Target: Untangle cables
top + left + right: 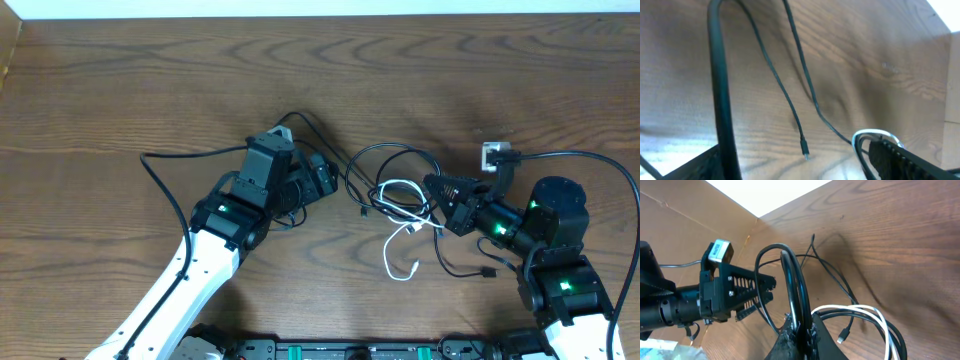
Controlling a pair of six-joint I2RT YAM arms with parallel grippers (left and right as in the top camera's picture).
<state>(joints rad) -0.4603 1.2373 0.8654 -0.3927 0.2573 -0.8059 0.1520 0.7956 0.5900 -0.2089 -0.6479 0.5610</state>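
Note:
The cables lie bunched in a loose tangle at mid-table between my two grippers. The two black cords loop together there. The white cable trails toward the front. My right gripper is shut on a black cable loop that arches upward from its jaws. The white cable and a plug end lie just beside it. My left gripper is open at the tangle's left edge. Between its fingers hangs a thin black cable's plug, ungripped. A white and black loop lies beyond its right finger.
A cardboard wall stands along the left edge of the wooden table. Each arm's own thick black wire arcs over the table, on the left and on the right. My left gripper faces the right wrist camera.

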